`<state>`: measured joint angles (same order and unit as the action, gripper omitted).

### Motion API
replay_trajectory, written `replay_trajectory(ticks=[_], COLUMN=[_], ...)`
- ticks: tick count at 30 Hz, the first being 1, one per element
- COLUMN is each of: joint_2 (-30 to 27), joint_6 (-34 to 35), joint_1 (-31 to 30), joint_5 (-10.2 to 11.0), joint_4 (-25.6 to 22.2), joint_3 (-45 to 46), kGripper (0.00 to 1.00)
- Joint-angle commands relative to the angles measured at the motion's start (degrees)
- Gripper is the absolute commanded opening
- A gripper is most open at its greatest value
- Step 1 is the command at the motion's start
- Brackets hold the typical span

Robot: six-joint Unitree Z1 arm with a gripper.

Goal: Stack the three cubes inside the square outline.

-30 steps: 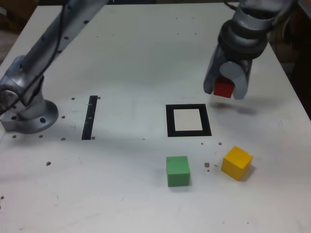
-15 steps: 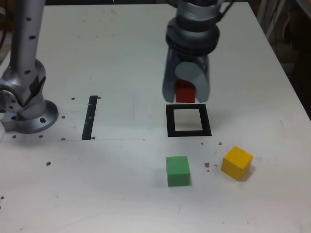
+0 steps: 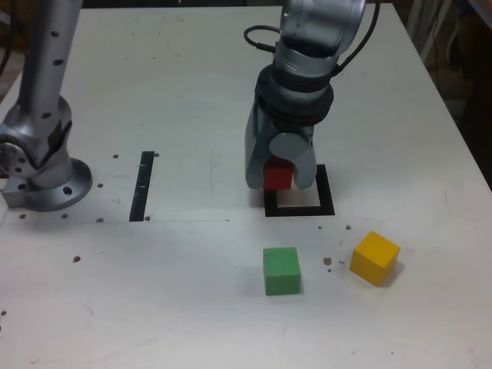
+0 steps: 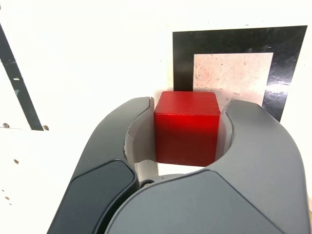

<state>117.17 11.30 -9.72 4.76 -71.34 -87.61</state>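
1. Moved since the earlier frames: the grey two-fingered metal gripper (image 3: pixel 279 181), carrying its load from the exterior view's right, now over the outline's left part in that view.
2. Its jaws are closed on the small matte red cube (image 4: pixel 187 134), gripped by two opposite sides, with one face showing between the curved fingers.
3. Beyond the fingers lies the flat, thick black square outline (image 3: pixel 327 191) with its off-white centre, partly hidden by gripper and cube in the exterior view.
4. Nearer the exterior camera, below the outline in the exterior view, the matte green cube (image 3: pixel 281 271) sits on the white tabletop (image 3: pixel 184 307).
5. To its right in that view, well apart, rests the matte yellow cube (image 3: pixel 374 259), turned cornerwise.
6. Further left lies a narrow straight black strip (image 3: pixel 142 187), near the round grey metal arm base (image 3: pixel 58 188).
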Motion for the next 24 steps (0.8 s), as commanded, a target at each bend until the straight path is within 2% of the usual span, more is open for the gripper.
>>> replay_trajectory(ticks=[1,10,17,19,24], joint_2=[0.3,2.0,2.9,3.0,3.9], joint_6=[-0.1,-1.7,-2.1,-2.2,-2.7], joint_1=[0.4,1.4,1.4,1.4,1.5], joint_5=[-0.2,-0.5,-0.1,-0.1,-0.3], joint_4=[0.6,4.0,4.3,4.2,4.2], joint_3=[0.3,0.7,0.5,0.5,0.0], kGripper=[0.28,0.29,0.34,0.43,0.84])
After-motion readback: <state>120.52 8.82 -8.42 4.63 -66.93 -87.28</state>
